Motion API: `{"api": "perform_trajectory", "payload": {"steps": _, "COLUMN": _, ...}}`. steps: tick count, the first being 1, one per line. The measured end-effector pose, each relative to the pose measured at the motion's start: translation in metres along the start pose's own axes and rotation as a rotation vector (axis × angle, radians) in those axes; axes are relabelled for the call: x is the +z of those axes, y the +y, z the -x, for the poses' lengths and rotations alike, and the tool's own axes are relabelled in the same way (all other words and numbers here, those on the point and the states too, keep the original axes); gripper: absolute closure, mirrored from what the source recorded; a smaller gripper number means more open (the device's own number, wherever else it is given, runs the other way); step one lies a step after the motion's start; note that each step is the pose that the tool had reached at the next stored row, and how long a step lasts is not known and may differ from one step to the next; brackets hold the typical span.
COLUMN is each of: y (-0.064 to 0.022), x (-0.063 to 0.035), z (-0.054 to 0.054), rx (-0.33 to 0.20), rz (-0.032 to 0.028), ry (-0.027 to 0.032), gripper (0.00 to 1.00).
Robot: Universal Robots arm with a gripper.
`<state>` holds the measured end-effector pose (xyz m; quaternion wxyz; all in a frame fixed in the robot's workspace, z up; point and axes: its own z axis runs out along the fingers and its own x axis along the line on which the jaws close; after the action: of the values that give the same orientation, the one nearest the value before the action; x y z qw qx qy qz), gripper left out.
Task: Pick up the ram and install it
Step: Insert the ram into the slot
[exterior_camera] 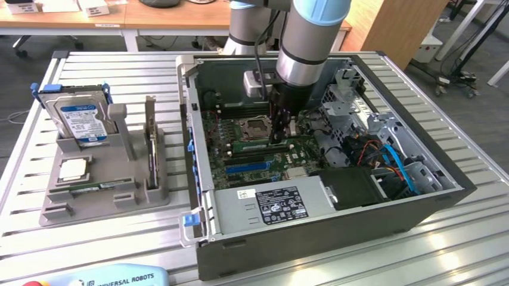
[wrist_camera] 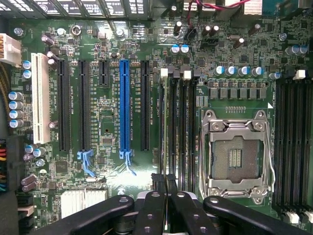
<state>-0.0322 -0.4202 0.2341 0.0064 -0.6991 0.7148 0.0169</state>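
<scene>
Firstly, the exterior view. An open computer case point(exterior_camera: 318, 232) lies on a slatted metal worktop point(exterior_camera: 119, 71), and the arm reaches straight down into it. The jaws point(exterior_camera: 278, 138) sit low over the motherboard point(exterior_camera: 263, 158), just beside the empty processor socket point(exterior_camera: 254, 126). A bright green strip, the ram point(exterior_camera: 253, 145), stands on edge along the memory slots. One end of it is right under the jaws and the rest runs toward the exterior view's left. To that same side of the case, a grey tray point(exterior_camera: 104, 202) on the worktop holds a blue-labelled hard drive point(exterior_camera: 80, 119) and a square silver processor chip point(exterior_camera: 71, 170), both well apart from the arm.

Next, the wrist view. The jaws point(wrist_camera: 165, 182) are drawn almost fully together, and the black fingertips point(wrist_camera: 157, 182) leave only a narrow gap between them. The ram point(wrist_camera: 163, 127) shows edge-on as a thin grey line leading away from that gap, so the jaws appear to be clamped on its upper edge. It lines up with the memory slot farthest from the processor socket point(wrist_camera: 237, 154), on the side of the long blue expansion slot point(wrist_camera: 124, 105). Whether it is pressed fully home cannot be told.
</scene>
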Motion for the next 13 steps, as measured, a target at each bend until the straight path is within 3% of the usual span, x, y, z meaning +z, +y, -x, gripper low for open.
{"api": "perform_trajectory", "payload": {"steps": 13, "y": 0.0, "x": 0.0009, "z": -0.0001, "rx": 0.0, "rz": 0.0001, "ry": 0.0003, "gripper": 0.89}}
